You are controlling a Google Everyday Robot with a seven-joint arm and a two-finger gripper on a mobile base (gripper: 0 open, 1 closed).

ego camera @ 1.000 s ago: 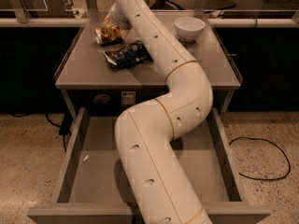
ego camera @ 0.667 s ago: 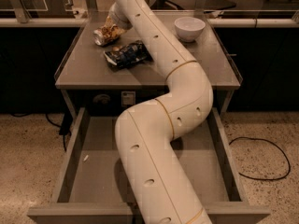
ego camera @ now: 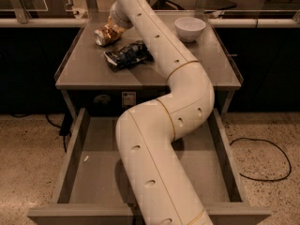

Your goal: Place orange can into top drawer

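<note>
Orange can (ego camera: 106,34) near table (ego camera: 84,71) back-left edge, tool (ego camera: 112,27) beside it.

We count one shiny orange-gold metal can (ego camera: 107,34), one dark blue chip bag (ego camera: 127,55) and one round white bowl (ego camera: 190,28). We count one wide grey metal drawer (ego camera: 97,171) and one gripper (ego camera: 113,27), at the can.

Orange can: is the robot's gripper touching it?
Cannot tell. In the camera view the gripper sits right beside the orange can on the table, but the arm hides where they would meet.
</note>
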